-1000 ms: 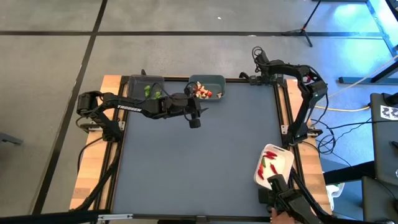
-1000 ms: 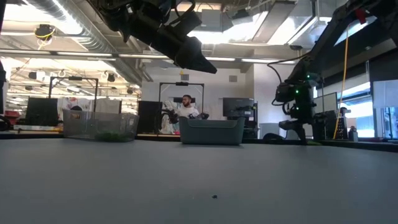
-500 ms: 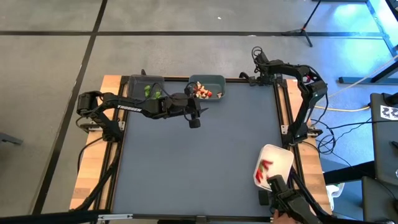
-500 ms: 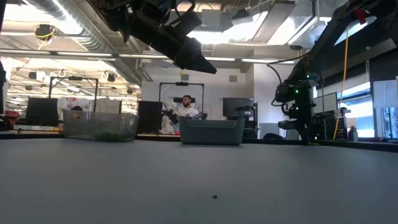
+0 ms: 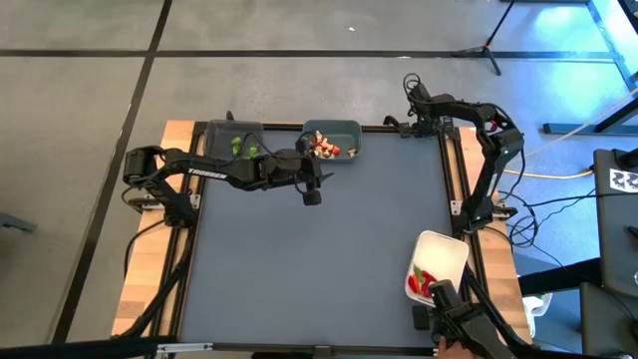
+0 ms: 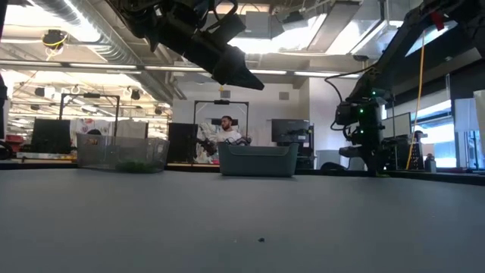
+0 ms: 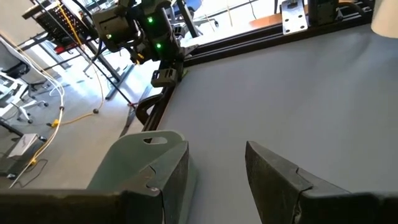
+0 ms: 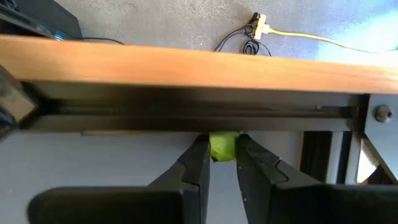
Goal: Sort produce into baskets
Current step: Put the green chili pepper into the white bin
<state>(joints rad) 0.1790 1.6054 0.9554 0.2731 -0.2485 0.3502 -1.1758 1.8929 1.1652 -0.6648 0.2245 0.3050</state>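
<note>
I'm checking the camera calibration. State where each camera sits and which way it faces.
High: above the table, looking straight down; left arm and right arm show.
Low: at tabletop height, looking level across the mat; the left fingers hang overhead.
Left wrist: on the left arm, past open left fingers toward the right arm.
Right wrist: on the right arm, past right fingers shut on a green piece, toward the table's rail.
Shared: high and low both show the grey-teal bin.
</note>
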